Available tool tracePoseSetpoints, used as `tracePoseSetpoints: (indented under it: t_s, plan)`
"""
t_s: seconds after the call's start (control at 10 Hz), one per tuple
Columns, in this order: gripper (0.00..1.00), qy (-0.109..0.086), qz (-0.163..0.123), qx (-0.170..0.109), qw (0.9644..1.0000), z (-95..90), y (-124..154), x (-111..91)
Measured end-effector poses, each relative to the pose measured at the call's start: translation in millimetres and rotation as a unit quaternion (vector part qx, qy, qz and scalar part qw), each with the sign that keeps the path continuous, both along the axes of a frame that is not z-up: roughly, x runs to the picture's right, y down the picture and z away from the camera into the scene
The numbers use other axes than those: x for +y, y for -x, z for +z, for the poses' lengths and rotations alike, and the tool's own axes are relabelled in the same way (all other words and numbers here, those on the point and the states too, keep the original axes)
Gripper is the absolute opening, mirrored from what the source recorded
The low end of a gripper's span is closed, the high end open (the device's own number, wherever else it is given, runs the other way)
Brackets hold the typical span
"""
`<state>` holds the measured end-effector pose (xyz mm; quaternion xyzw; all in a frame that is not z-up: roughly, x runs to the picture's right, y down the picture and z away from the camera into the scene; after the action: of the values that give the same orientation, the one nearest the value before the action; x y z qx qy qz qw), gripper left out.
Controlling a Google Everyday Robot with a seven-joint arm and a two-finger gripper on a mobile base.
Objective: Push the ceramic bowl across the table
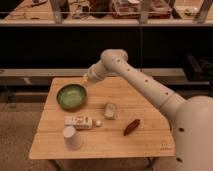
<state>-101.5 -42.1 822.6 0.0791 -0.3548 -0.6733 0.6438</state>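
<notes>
On the light wooden table [110, 143], the green ceramic bowl [71, 96] sits near the far left corner. The pincer [86, 78] hangs just by the bowl's far right edge, at the end of a big white arm [145, 86]. I cannot tell how far open it is. Nearer the front are a white upturned cup [72, 137], a white bottle lying on its side, a small pale wrapped thing [110, 110] and a red-brown thing [131, 127]. The floor [17, 131] is speckled. Behind the table is a dark wall with a cluttered shelf [100, 10] on top.
</notes>
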Motion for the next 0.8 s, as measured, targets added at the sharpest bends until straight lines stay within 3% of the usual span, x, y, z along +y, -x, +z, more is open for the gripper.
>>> tracePoseSetpoints:
  t_s: [0.2,0.5,0.8]
  plan:
    - [0.05,-0.006,-0.014,0.026,0.9995,23.2,-1.4,-5.0]
    - [0.05,-0.001,-0.015,0.028,0.9995,23.3,-3.0,-2.8]
    - [0.05,0.029,-0.07,0.004,0.9972,37.2,41.5,30.1]
